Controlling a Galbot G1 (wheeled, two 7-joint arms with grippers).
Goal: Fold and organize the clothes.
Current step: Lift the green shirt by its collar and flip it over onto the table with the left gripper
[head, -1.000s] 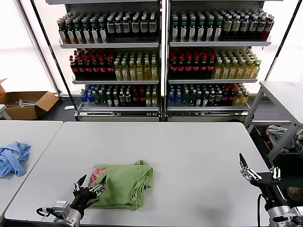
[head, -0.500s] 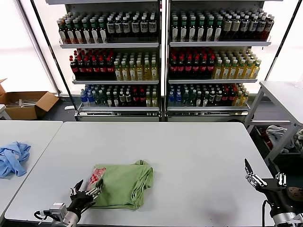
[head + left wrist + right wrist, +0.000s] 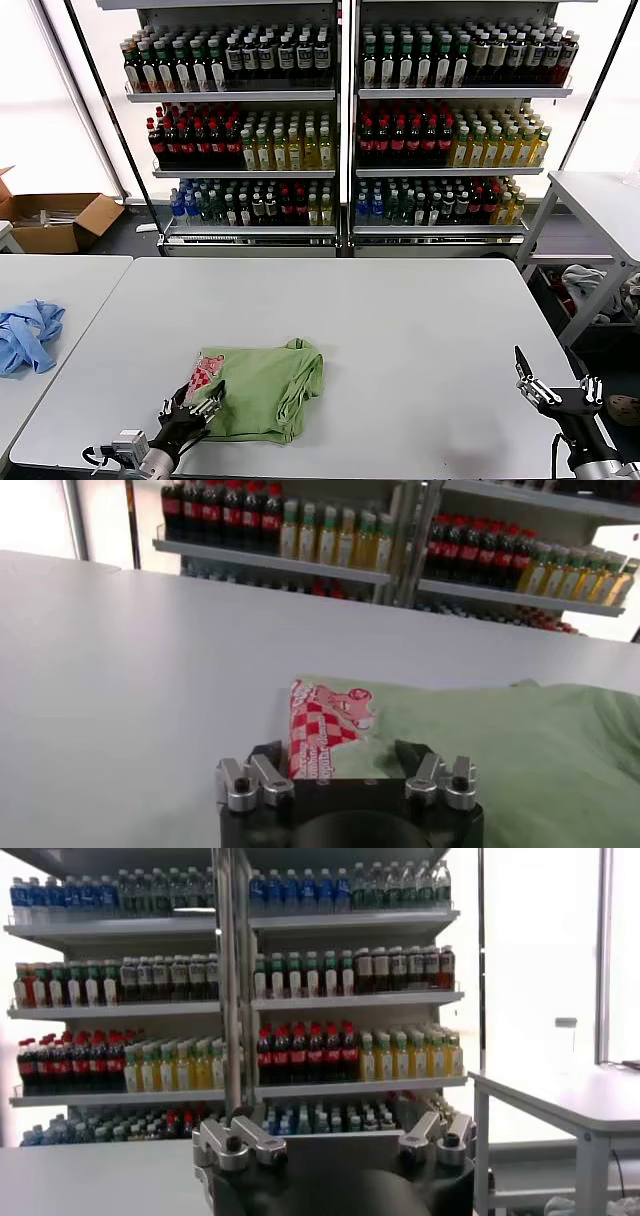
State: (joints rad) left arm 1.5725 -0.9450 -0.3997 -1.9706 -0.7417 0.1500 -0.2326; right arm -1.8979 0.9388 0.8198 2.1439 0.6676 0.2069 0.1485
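The light green polo shirt [image 3: 262, 390] lies folded into a compact bundle on the white table [image 3: 400, 310], left of centre near the front edge, its red-and-white chest print [image 3: 204, 374] at its left end. My left gripper [image 3: 190, 410] is open and empty at the shirt's front left corner, just short of the print. In the left wrist view the shirt [image 3: 500, 740] and print [image 3: 322, 728] lie just beyond the open left gripper [image 3: 340, 765]. My right gripper [image 3: 550, 385] is open and empty, raised off the table's right front edge; in its own view it [image 3: 335, 1138] faces the shelves.
A light blue garment [image 3: 27, 335] lies on a separate table at the left. Shelves of bottles [image 3: 340, 130] stand behind the table. A cardboard box [image 3: 55, 220] sits on the floor at far left, and another table [image 3: 600, 200] stands at the right.
My left gripper dipped toward me, then moved right and a little lower to the shirt's front left corner, still open. My right gripper has sunk lower and drawn back off the right front edge.
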